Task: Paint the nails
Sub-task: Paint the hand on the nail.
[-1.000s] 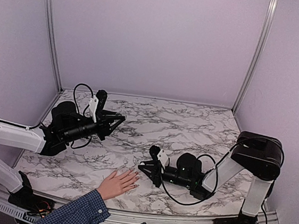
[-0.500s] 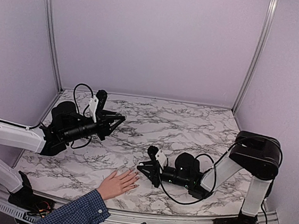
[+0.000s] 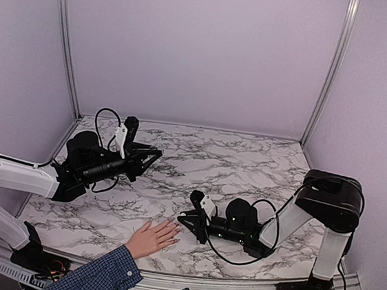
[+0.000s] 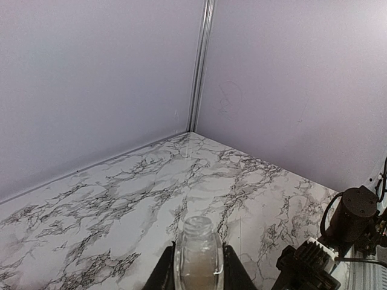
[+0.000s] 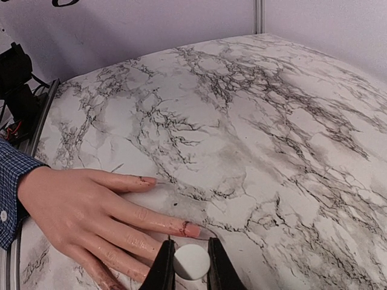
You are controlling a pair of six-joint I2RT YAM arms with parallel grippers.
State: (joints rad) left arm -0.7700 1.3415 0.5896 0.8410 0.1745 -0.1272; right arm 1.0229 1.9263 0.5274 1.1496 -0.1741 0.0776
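The hand (image 3: pixel 152 238) lies flat on the tabletop (image 3: pixel 247 164) near its front edge, fingers and nails (image 5: pixel 192 230) pointing rightward at the right pincer (image 5: pixel 188 270), which is clamped on a white round cap (image 5: pixel 191 260); the left pincer (image 4: pixel 198 275) grips a clear bottle (image 4: pixel 198 249).

Marble-patterned tabletop (image 3: pixel 247 157), plain lilac walls (image 3: pixel 203 49), aluminium corner posts (image 3: pixel 64 41), metal rail (image 3: pixel 227 287) at near edge

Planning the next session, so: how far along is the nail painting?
Done: two nails on the hand show dark reddish streaks, patchy rather than full coats. In hand: the right gripper, shut on a white cap, presumably the brush's, sits at one streaked fingertip; the left gripper holds the open glass bottle. Left: the lower fingers' nails, which I cannot see clearly.
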